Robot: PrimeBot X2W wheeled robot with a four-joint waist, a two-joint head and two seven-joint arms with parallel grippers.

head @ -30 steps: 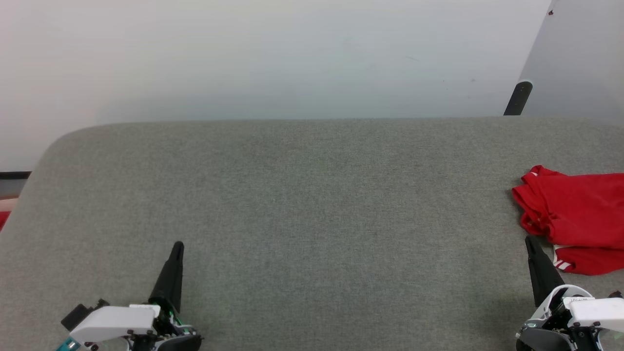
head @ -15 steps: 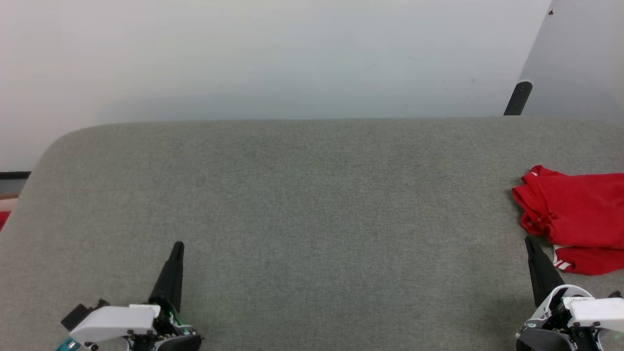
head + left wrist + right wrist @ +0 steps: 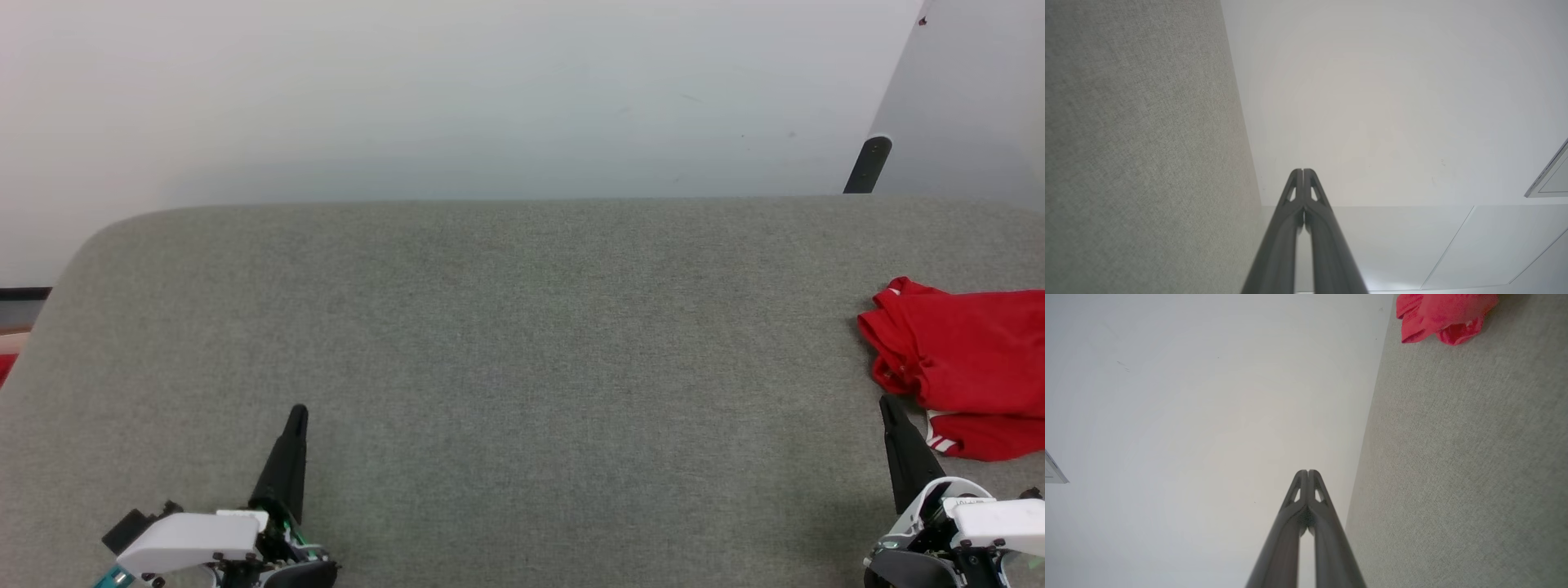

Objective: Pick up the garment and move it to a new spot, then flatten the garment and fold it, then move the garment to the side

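Observation:
The garment, a bright red shirt with a bit of red-and-white striped trim showing, lies folded at the right edge of the grey fabric surface; its right part is cut off by the frame. The right wrist view catches the garment at its top right. My right gripper is shut and empty, its tip just left of the garment's near edge. At the lower left, far from the garment, my left gripper is shut and empty. In the wrist views the left gripper and the right gripper have their fingers pressed together.
A pale wall rises behind the surface's far edge. A dark post stands at the back right. The surface's rounded left corner drops off to the floor.

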